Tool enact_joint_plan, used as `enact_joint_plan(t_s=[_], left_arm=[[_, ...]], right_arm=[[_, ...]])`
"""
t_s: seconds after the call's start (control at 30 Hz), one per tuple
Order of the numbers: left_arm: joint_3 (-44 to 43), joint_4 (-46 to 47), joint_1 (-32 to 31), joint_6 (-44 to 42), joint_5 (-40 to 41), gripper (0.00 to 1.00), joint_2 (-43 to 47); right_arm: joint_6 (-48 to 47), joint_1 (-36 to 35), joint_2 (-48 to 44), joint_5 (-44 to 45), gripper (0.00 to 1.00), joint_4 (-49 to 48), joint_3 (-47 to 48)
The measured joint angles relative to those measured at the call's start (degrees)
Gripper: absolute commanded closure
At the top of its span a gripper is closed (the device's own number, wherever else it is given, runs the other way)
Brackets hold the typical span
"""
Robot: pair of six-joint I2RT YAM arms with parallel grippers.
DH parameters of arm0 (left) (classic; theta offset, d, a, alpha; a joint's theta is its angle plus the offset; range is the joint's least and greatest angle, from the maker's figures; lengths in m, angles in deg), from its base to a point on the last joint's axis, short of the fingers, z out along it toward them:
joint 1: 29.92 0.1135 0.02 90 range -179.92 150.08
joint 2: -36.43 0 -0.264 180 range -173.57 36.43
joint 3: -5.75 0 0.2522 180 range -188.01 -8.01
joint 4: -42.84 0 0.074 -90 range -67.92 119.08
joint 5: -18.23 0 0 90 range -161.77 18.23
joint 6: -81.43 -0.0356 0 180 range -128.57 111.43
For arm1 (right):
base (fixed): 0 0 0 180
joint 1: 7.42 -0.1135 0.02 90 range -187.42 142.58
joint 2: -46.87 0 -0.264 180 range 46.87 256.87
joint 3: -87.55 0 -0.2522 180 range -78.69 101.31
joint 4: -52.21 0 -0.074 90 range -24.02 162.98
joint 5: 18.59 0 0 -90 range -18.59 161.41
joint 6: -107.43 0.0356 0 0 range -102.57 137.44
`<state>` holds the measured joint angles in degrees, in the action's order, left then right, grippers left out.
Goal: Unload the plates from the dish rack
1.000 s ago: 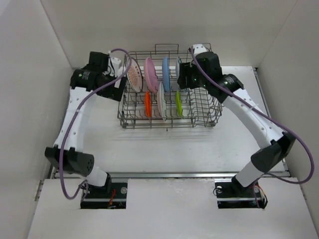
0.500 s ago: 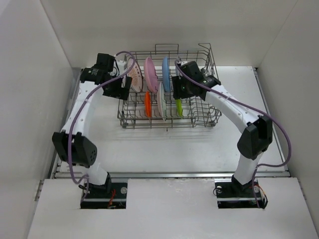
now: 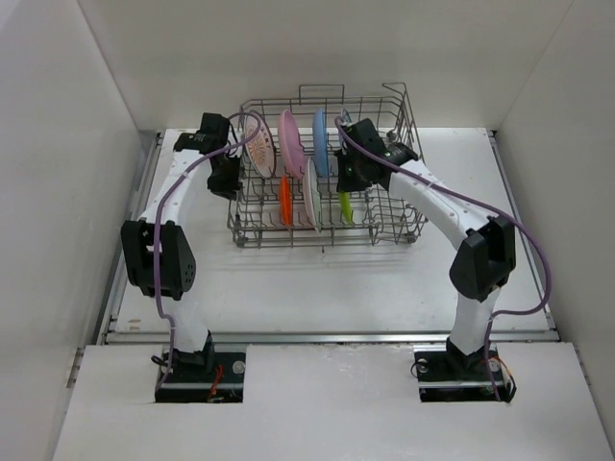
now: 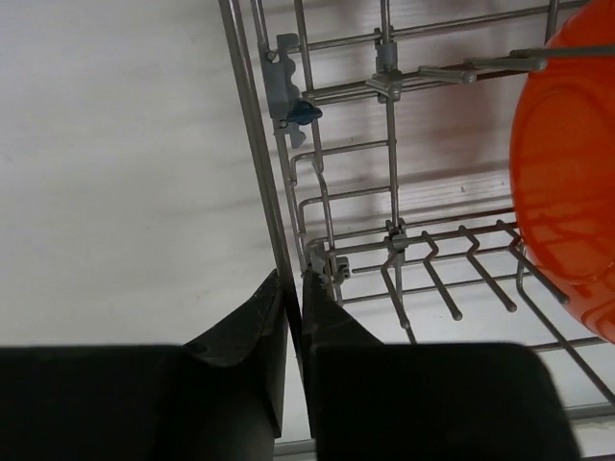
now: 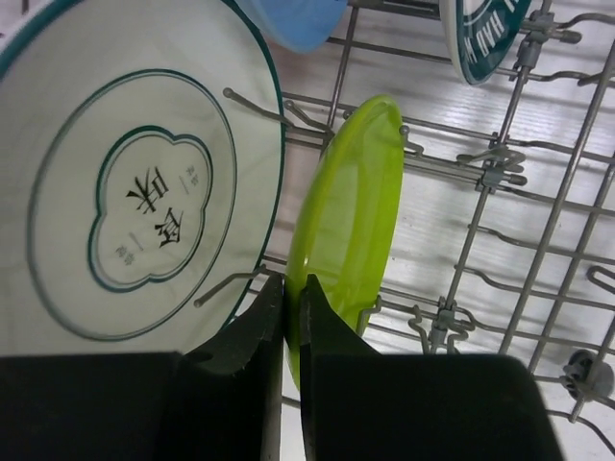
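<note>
The grey wire dish rack (image 3: 327, 242) stands mid-table with plates upright between its tines. The back row has a red-patterned plate (image 3: 258, 146), a pink plate (image 3: 290, 144) and a blue plate (image 3: 320, 139). In front stand an orange plate (image 3: 284, 200), a white ringed plate (image 3: 310, 197) and a lime green plate (image 3: 344, 204). My left gripper (image 4: 293, 288) is shut on the rack's left rim wire (image 4: 255, 125), with the orange plate (image 4: 567, 173) to its right. My right gripper (image 5: 293, 288) is shut on the lime green plate's (image 5: 351, 211) upper rim, beside the white ringed plate (image 5: 144, 192).
A plate with a dark teal lettered rim (image 5: 480, 34) and the blue plate (image 5: 293, 24) stand further along the rack in the right wrist view. White walls enclose the table on the left, back and right. Upright tines (image 4: 437, 283) line the rack floor.
Both arms have swung in toward the rack. The left gripper has closed on the rack's left rim wire, and the right gripper has dropped and closed on the lime green plate.
</note>
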<state>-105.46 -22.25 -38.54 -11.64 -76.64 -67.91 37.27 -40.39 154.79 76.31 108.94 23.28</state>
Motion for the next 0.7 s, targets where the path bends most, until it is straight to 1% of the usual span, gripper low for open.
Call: enact_joint_plan(t_s=[0.17,0.27,0.37,0.43,0.5,0.53,0.57,0.6,0.63,0.7], left_arm=[[0.1,0.4,0.1,3.4,0.1,1.0,0.0],[0.1,0.4,0.1,4.1,0.3,1.0,0.0],[0.0,0.3,0.0,4.7,0.7,1.0,0.0],[-0.1,0.2,0.0,4.8,0.9,1.0,0.0],[-0.1,0.2,0.0,4.9,1.0,1.0,0.0],[-0.1,0.2,0.0,4.9,1.2,1.0,0.0],[-0.1,0.2,0.0,5.0,1.3,1.0,0.0],[-0.2,0.1,0.0,5.0,1.6,1.0,0.0],[-0.5,-0.2,-0.1,5.0,1.8,1.0,-0.2],[-1.3,-0.8,-0.3,4.9,2.4,1.0,-0.7]], right_arm=[[-1.0,-0.5,-0.8,1.2,1.0,3.6,5.9],[-3.3,-1.6,-2.4,2.9,1.0,2.4,11.1],[-5.6,-3.5,-6.8,7.1,1.0,3.0,14.4],[-6.6,-5.4,-10.6,10.1,1.0,3.5,14.8],[-7.4,-9.5,-15.1,13.3,1.0,4.2,13.6],[-7.8,-12.5,-17.8,14.6,1.0,4.3,11.5],[-8.0,-17.8,-21.4,15.4,1.0,5.3,8.1],[-8.0,-19.8,-22.3,15.7,1.0,6.1,7.0],[-7.6,-24.5,-23.9,15.9,1.0,6.7,4.5],[-6.3,-31.5,-24.7,15.6,1.0,9.1,0.5]])
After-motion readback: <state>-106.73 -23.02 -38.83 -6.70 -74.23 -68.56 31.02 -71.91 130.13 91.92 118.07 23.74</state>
